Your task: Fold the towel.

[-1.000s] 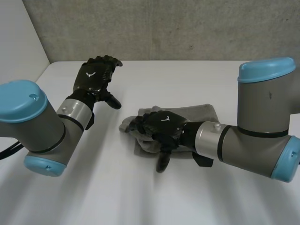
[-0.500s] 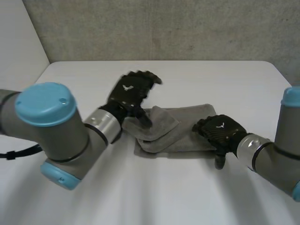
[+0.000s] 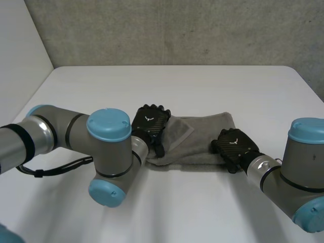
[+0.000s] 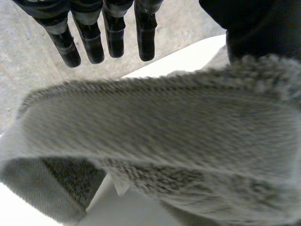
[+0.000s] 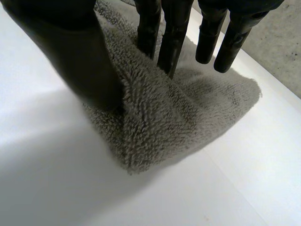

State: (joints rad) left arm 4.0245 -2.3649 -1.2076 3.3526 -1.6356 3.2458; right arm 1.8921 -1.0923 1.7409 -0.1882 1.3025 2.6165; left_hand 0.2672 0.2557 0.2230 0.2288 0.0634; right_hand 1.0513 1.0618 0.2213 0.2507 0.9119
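Now: right hand (image 3: 234, 144) pinches grey towel (image 3: 202, 134) corner, left hand (image 3: 150, 120) straight-fingered at other end; I'd fold across slowly.

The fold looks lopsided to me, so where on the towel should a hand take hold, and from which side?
Likely the towel's near right corner, from the near edge, thumb against fingers: that corner lies free, while the left end is doubled over under the left hand. The right hand pinches a ridge by that corner.

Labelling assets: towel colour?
Plain grey towel, no pattern; clearest in the right wrist view.
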